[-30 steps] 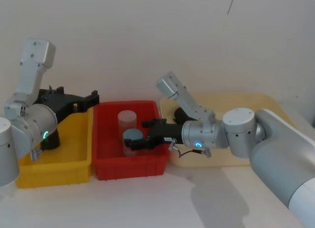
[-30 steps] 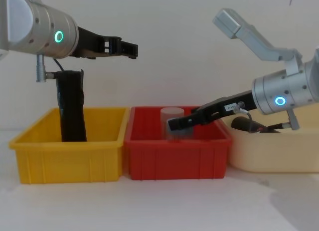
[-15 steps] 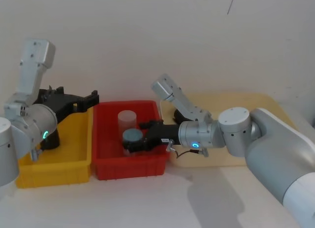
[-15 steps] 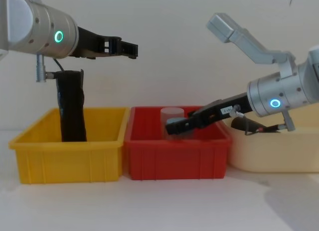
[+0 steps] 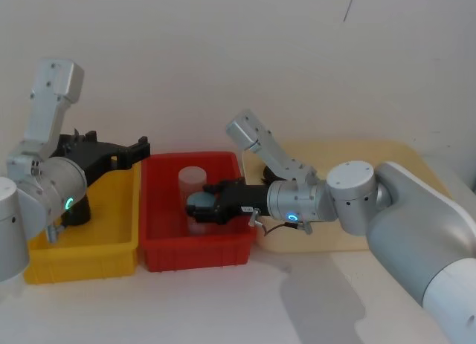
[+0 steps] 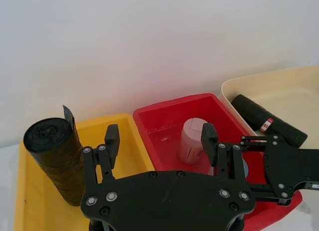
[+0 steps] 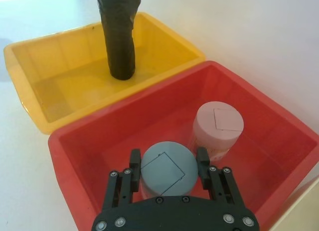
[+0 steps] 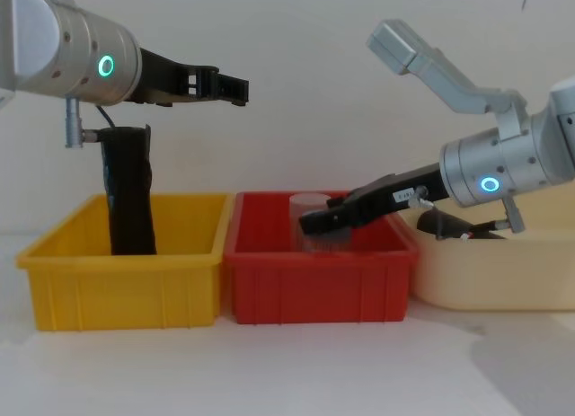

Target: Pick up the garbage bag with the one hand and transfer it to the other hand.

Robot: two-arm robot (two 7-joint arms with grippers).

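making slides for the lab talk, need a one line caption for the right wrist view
Right gripper closed on a blue-lidded jar in the red bin, beside a pink-lidded jar.

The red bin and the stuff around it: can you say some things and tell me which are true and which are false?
1. The red bin holds two jars, a pink jar and a blue-lidded jar. True.
2. The right hand is in the yellow bin. False: it is in the red bin, at the blue-lidded jar.
3. The garbage bag lies in the red bin. False: it lies in the beige tray.
4. A plain black roll stands in the yellow bin. True.
5. The left hand holds the plain black roll. False: it is open and empty, above the yellow bin.
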